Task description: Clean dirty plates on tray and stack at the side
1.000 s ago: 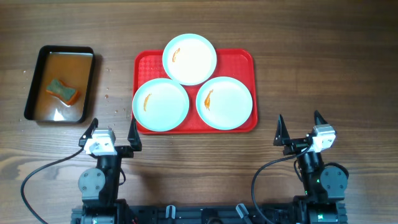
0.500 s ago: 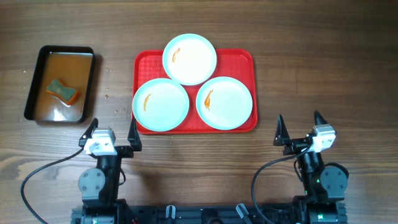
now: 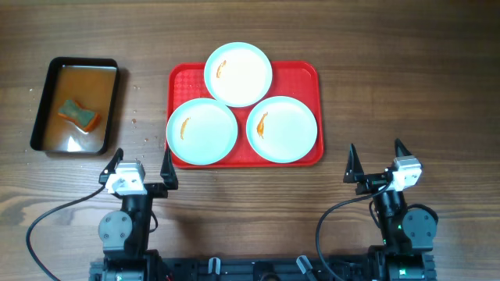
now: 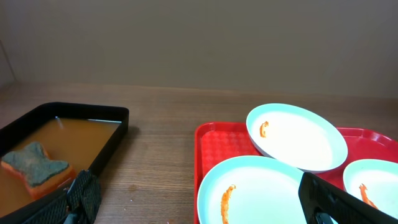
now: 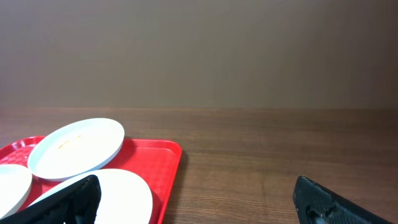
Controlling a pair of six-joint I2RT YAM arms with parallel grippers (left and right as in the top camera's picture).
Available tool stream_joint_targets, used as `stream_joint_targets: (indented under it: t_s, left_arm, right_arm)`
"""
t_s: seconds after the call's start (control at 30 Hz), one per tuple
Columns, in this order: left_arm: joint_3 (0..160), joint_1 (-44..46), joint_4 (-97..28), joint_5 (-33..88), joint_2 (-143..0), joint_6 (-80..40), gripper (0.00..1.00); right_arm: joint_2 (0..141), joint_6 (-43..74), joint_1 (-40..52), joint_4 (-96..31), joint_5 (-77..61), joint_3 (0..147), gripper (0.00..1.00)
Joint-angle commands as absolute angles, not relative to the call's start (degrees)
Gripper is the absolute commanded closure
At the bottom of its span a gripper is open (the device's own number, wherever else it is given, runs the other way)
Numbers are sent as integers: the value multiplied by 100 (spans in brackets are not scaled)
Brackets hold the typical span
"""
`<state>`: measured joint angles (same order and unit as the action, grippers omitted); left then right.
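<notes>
Tray: red tray lies flat on the wooden table, centre of the table, ahead of both arms and between them.
Back plate: white back plate sits at the tray's far edge, its rim reaching past that edge. Orange smear on its left half.
Left plate: left plate is at the near left corner of the tray, its rim just over the tray's left edge. Orange smear left of its centre.
Right plate: right plate is at the near right of the tray. Orange smear on its left side.
Plate contact: the back plate's rim overlaps both front plates. It seems to rest on them, though the overhead view does not settle it.
Pan: black pan of brownish water is well to the left of the tray. A sponge lies in it, green face up over orange.
Left gripper: left gripper is near the table's front edge, just short of the tray's near left corner. Jaws spread wide, nothing between them.
Right gripper: right gripper is at the front right, apart from the tray. Jaws spread wide, holding nothing.
Stack: all three plates are on the tray.
</notes>
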<state>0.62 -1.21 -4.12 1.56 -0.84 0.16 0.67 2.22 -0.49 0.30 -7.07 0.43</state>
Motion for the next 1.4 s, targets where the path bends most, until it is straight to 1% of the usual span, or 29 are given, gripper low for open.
stream_joint_targets:
  t_s: [0.0, 0.17, 0.2, 0.3, 0.33, 0.4, 0.43, 0.5, 0.53, 0.57, 0.6, 0.67, 0.7, 0.77, 0.8, 0.83, 0.87, 0.93, 0.97, 1.0, 1.03, 1.07, 1.13, 1.2, 1.23, 1.3, 1.33, 1.37]
  left_arm:
    - [34, -95, -434, 231, -38, 106, 0]
    - [34, -95, -432, 237, -38, 102, 0]
    - [34, -95, -388, 589, -38, -51, 0]
    - [34, -95, -233, 3092, -38, -1428, 0]
    - [34, -95, -235, 3594, -38, -1763, 0]
    - [34, -95, -209, 4206, -38, -2386, 0]
    - [34, -95, -150, 4241, -38, -2707, 0]
    - [34, -95, -119, 4405, -38, -3754, 0]
    - [32, -95, 139, 4722, -38, -4163, 0]
    - [34, -95, 598, 5068, -38, -4309, 0]
    - [34, -95, 1352, 5380, -38, -4510, 0]
    - [73, -97, 2519, 5433, -38, -4816, 0]
    - [217, -102, 2766, 5301, -38, -4797, 0]
    - [849, -193, 2163, 5019, -154, -4036, 0]
    - [1271, -259, 1487, 4912, -338, -3404, 0]
    - [2161, -386, -38, 4274, -906, -2510, 0]
    - [2696, -447, -913, 3621, -1326, -2281, 0]
    - [3983, -517, -2670, 2080, -2473, -2265, 0]
    - [4628, -515, -3380, 1614, -3111, -2134, 0]
    - [5419, -515, -4132, 1396, -3913, -1789, 0]
    - [6355, -515, -4984, 1450, -4904, -1688, 0]
    - [6652, -517, -5212, 1446, -5290, -1686, 0]
    - [6923, -517, -4921, 1411, -5951, -1688, 0]
    - [7437, -550, -5057, 908, -6611, -1739, 0]
    - [8036, -644, -5559, 572, -7155, -1828, 0]
    - [9758, -1055, -6772, -320, -8595, -2239, 0]
    - [10254, -1249, -6923, -513, -9041, -2379, 0]
    - [10632, -1575, -6777, -517, -9588, -2552, 0]
  right_arm:
    - [43, 150, -84, 47, -757, 30, 0]
    - [43, 150, -84, 47, -757, 30, 0]
    - [43, 152, -84, 47, -757, 30, 0]
    - [43, 152, -84, 47, -757, 30, 0]
    - [43, 152, -84, 47, -757, 30, 0]
    - [43, 152, -84, 45, -757, 30, 0]
    - [43, 150, -84, 47, -757, 30, 0]
    - [43, 152, -84, 47, -757, 30, 0]
    - [43, 150, -84, 47, -757, 30, 0]
    - [43, 150, -84, 47, -757, 30, 0]
    - [43, 150, -84, 47, -757, 30, 0]
    - [43, 150, -84, 47, -757, 30, 0]
    - [43, 152, -84, 47, -757, 30, 0]
    - [43, 152, -84, 47, -757, 30, 0]
    - [43, 152, -84, 47, -757, 30, 0]
    - [43, 152, -84, 47, -757, 30, 0]
    - [43, 152, -84, 47, -757, 30, 0]
    - [43, 152, -84, 47, -757, 30, 0]
    - [43, 152, -84, 47, -757, 30, 0]
    - [43, 150, -84, 47, -755, 30, 0]
    - [43, 152, -84, 47, -757, 30, 0]
    - [43, 150, -84, 47, -757, 30, 0]
    - [43, 152, -84, 47, -757, 30, 0]
    - [43, 152, -84, 47, -757, 30, 0]
    - [43, 150, -84, 47, -757, 30, 0]
    - [43, 152, -84, 47, -757, 30, 0]
    - [43, 150, -84, 47, -757, 30, 0]
    - [43, 150, -84, 47, -757, 30, 0]
